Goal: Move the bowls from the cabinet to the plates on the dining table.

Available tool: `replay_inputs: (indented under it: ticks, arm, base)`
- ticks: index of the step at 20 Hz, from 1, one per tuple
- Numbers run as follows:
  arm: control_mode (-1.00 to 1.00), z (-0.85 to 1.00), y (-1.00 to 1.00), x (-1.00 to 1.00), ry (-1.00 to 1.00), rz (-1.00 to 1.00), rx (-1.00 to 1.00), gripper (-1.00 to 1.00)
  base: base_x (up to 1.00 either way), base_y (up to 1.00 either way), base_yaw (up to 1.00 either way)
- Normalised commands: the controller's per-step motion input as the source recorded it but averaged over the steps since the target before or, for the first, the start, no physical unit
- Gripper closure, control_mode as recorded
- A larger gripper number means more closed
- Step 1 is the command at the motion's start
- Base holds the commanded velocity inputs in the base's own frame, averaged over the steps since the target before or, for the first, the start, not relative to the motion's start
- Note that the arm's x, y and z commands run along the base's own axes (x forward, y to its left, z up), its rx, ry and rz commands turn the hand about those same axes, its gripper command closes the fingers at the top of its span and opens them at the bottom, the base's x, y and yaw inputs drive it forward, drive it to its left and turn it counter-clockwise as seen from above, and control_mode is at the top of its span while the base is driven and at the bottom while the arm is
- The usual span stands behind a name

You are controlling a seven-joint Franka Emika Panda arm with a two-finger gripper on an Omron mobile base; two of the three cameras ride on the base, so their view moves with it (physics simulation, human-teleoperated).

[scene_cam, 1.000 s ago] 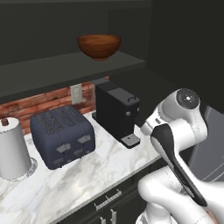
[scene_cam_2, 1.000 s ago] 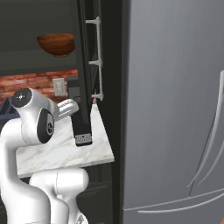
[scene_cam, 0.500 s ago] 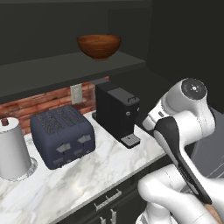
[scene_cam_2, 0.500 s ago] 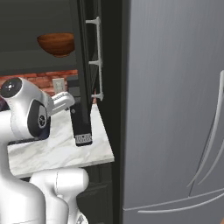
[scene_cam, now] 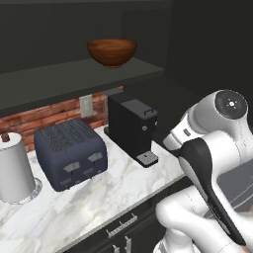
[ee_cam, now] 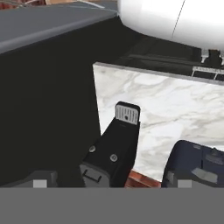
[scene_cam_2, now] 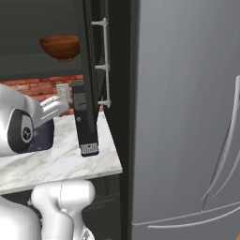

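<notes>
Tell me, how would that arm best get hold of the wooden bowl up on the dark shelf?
Probably by the rim. The bowl stands upright and open at the top on the cabinet shelf, so one finger could go inside and one outside its wall. It looks too wide and rounded to clasp whole. Coming from the front, slightly above, seems best, since the coffee machine and toaster crowd the counter below.

Blue toaster between paper towel roll and coffee machine

Glossy wooden bowl, matt cabinet shelf
</notes>
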Motion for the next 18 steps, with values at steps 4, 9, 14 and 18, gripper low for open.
replay_inputs:
  ticks: [4, 9, 14, 18]
  arm:
    - [-1.0, 0.52, 0.0, 0.0, -0.07, 0.0, -0.07, -1.0]
    - [-1.0, 0.57, 0.0, 0.0, -0.07, 0.0, -0.07, -1.0]
    - [-1.0, 0.56, 0.0, 0.0, -0.06, 0.0, -0.05, -1.0]
    - [-1.0, 0.49, 0.01, 0.0, -0.06, 0.0, -0.02, -1.0]
  base:
    - [0.0, 0.0, 0.0]
    - [0.0, 0.0, 0.0]
    - [0.0, 0.0, 0.0]
    - [0.0, 0.0, 0.0]
